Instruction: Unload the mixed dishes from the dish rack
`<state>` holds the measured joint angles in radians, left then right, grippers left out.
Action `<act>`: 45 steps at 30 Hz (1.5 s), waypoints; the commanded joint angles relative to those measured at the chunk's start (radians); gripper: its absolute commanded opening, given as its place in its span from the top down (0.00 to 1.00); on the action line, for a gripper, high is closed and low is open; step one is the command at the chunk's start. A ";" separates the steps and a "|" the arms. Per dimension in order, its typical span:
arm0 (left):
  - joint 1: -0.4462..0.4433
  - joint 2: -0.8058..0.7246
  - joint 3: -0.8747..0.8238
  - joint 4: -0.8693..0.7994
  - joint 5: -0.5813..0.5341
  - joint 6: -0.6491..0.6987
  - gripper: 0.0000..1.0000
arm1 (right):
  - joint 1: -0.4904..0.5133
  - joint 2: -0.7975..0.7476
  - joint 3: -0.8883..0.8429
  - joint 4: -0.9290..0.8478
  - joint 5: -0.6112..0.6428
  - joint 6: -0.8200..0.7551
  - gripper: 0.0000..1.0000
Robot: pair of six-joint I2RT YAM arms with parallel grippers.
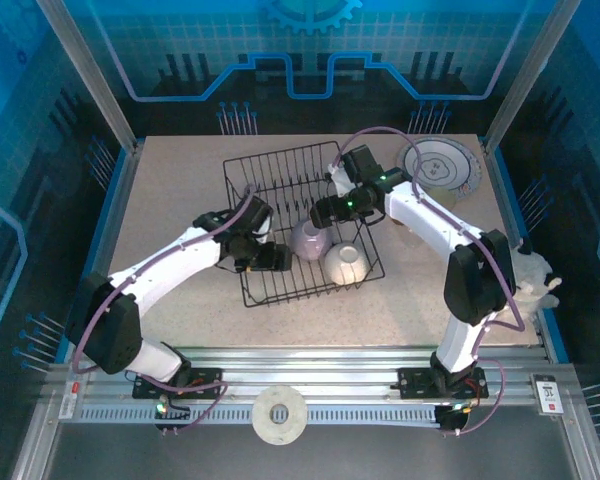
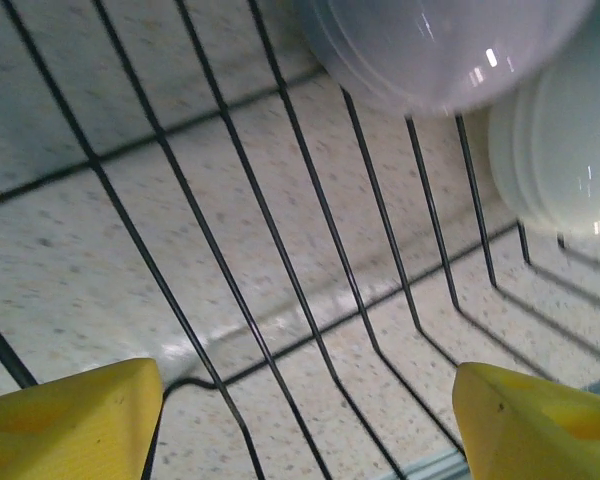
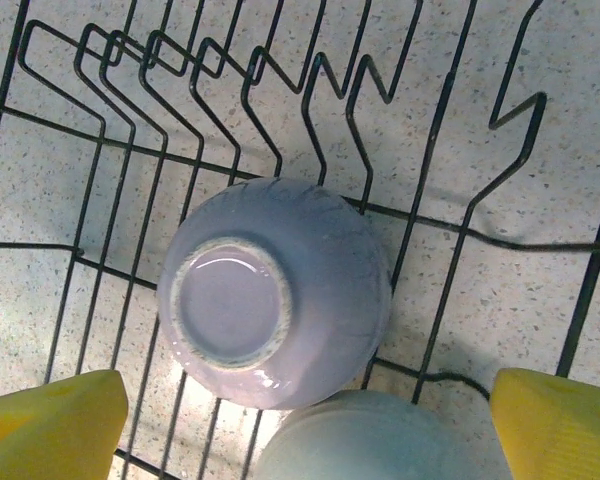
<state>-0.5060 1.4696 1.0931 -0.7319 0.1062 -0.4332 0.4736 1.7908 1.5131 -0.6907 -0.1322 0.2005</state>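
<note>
The dish rack [image 1: 280, 175], a black wire basket, sits mid-table. Two bowls lie upside down in its near right part: a pale lavender bowl [image 1: 310, 240] and a small cream bowl [image 1: 347, 265], touching each other. My left gripper [image 1: 283, 258] reaches into the rack just left of the lavender bowl, open, with nothing but rack wires [image 2: 280, 300] between its yellow fingers [image 2: 70, 420]. My right gripper [image 1: 318, 212] hovers above the lavender bowl [image 3: 280, 290], open, with the cream bowl [image 3: 380, 440] at the lower edge between its fingers [image 3: 560, 425].
A white plate with a purple rim [image 1: 440, 165] lies flat on the table at the back right, outside the rack. A white object [image 1: 535, 275] rests at the right edge. A tape roll [image 1: 280, 415] sits on the front rail.
</note>
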 commanded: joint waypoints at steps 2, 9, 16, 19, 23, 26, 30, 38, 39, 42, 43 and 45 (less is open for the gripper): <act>0.079 -0.019 0.013 -0.100 0.003 0.084 0.22 | 0.032 0.047 0.021 0.000 -0.042 -0.004 0.07; 0.101 -0.106 -0.031 0.134 0.229 -0.064 0.03 | 0.073 0.084 0.006 0.050 -0.090 0.052 0.15; 0.102 -0.136 -0.128 0.341 0.282 -0.235 0.01 | 0.106 0.108 -0.029 0.104 -0.069 0.125 0.19; 0.102 -0.138 -0.134 0.340 0.294 -0.251 0.01 | 0.104 0.117 -0.050 0.113 -0.043 0.137 0.20; 0.101 -0.139 -0.156 0.330 0.256 -0.271 0.01 | 0.101 0.133 -0.058 0.116 -0.025 0.155 0.22; 0.102 -0.123 -0.168 0.355 0.256 -0.297 0.03 | 0.102 0.149 -0.061 0.121 -0.021 0.172 0.25; 0.106 -0.094 -0.171 0.358 0.220 -0.333 0.06 | 0.098 0.146 -0.080 0.141 -0.026 0.194 0.32; 0.131 -0.028 -0.155 0.353 0.198 -0.342 0.07 | 0.059 0.107 -0.204 0.237 -0.081 0.239 0.41; 0.132 -0.020 -0.153 0.353 0.196 -0.341 0.07 | 0.056 0.107 -0.213 0.246 -0.088 0.244 0.41; 0.135 0.013 -0.145 0.361 0.199 -0.335 0.06 | 0.045 0.108 -0.239 0.272 -0.115 0.259 0.44; 0.136 0.026 -0.141 0.367 0.203 -0.330 0.05 | 0.042 0.106 -0.248 0.283 -0.118 0.263 0.44; 0.138 0.051 -0.134 0.378 0.219 -0.322 0.01 | 0.034 0.104 -0.263 0.303 -0.134 0.276 0.46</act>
<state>-0.3790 1.4906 0.9337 -0.3748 0.3157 -0.7597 0.5217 1.8679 1.3067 -0.3443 -0.2783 0.4496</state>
